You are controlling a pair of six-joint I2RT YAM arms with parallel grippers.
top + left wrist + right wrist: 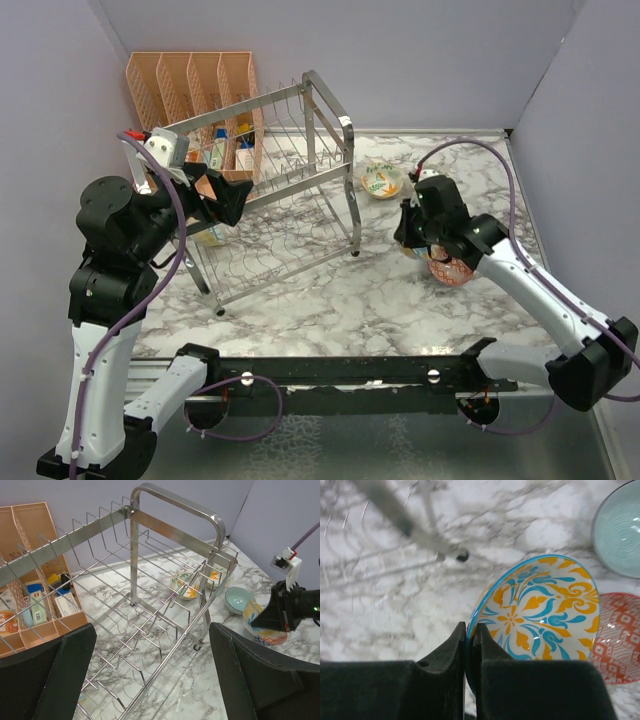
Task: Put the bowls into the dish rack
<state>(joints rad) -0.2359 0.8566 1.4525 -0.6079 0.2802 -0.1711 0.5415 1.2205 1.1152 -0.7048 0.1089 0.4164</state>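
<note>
The chrome dish rack (290,190) stands at the back left with nothing in it; it also fills the left wrist view (150,595). My left gripper (228,200) is open and empty, hovering over the rack's left end (152,680). My right gripper (469,627) is shut on the rim of the blue-yellow bowl (545,605), held tilted just right of the rack's foot (462,556). A red-orange bowl (450,270) and a teal bowl (620,535) sit beside it. A green-leaf bowl (381,180) and an orange-flower bowl (216,575) sit to the right of the rack's end frame.
A peach-orange plastic organizer (190,85) with small packets stands behind the rack against the back wall. Purple walls close in the left, back and right sides. A black rail (350,370) runs along the near table edge.
</note>
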